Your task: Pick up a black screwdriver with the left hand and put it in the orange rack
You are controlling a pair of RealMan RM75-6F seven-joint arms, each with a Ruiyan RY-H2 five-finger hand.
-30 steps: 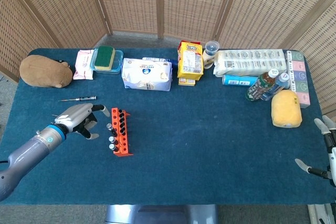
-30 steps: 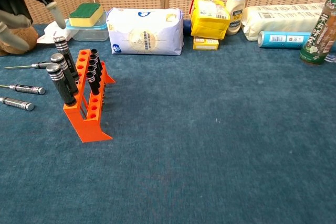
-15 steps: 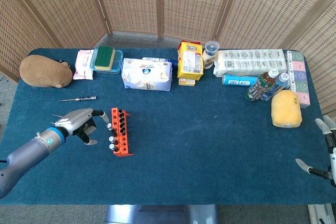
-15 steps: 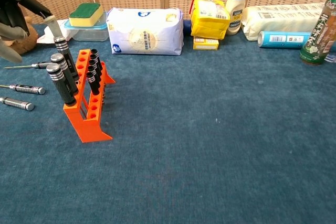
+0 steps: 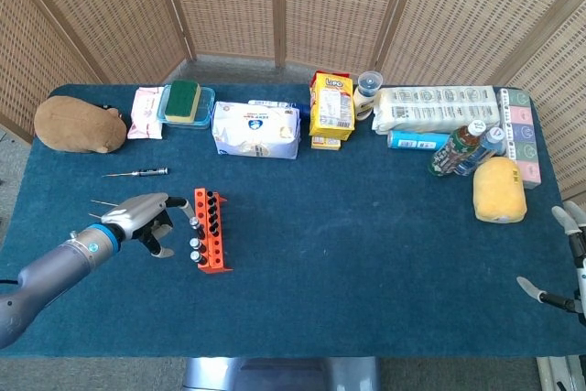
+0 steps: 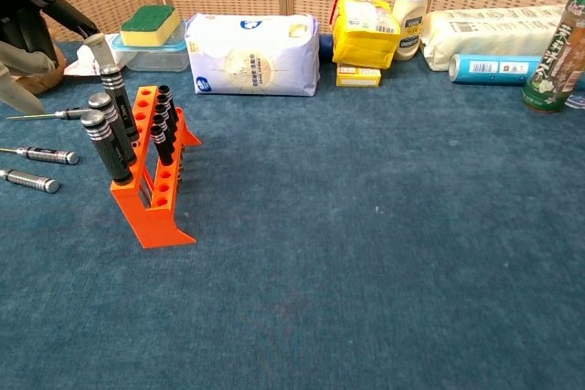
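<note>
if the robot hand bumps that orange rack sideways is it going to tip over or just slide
Probably tips before it slides. The orange rack looks narrow and tall for its footprint, with small side feet, and the black screwdrivers standing in it put weight up high. The blue cloth looks fuzzy, so it likely grips the base. The left robot hand hovers right beside it.

- The yellow packet [image 5: 331,105], far off to the right of the left hand [image 5: 137,216] and beyond it, bears red lettering near its top that looks like "Lipo".
- Print on the other packages is too small to read.
</note>
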